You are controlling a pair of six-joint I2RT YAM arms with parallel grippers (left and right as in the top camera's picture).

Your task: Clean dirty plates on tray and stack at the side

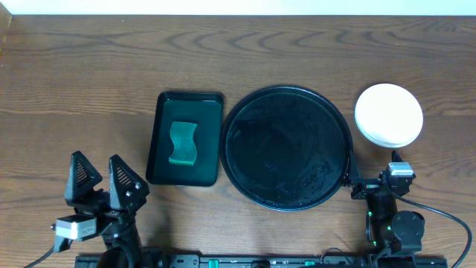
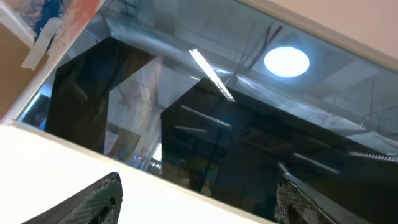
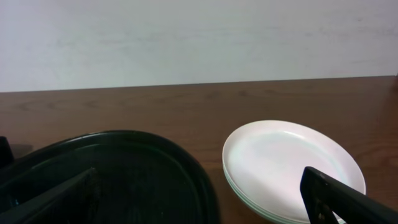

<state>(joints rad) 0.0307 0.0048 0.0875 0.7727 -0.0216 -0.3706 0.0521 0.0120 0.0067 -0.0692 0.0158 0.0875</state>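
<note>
A brown wooden worktop (image 1: 89, 67) seen from above. At its centre lies the tray (image 1: 286, 147), large, round, glossy black, and nothing is on it: no plate sits inside its rim. Just beyond its right edge, directly on the wood, stand the plates (image 1: 389, 114), small, round and white, piled one on another. The right wrist view shows the top plate's face plain and free of any green smear, with further rims layered beneath it, though exactly how many is hard to count. To the left of the black tray, close beside it, is a smaller rectangular dark green tray (image 1: 160, 149) holding a green sponge (image 1: 183, 143) with wavy sides. Judged from this layout the job looks finished or nearly so: the plates are off the tray and stacked at the side, and nothing visibly dirty is left to wipe. The left gripper (image 1: 97, 160) sits at the near left corner, well apart from everything, fingers (image 1: 123, 182) spread wide and empty; its wrist camera points upward at a window and ceiling light. The right gripper (image 3: 199, 186) rests at the near right, just short of the tray's rim and the stack, fingers (image 3: 339, 199) likewise released wide, holding and touching nothing.
</note>
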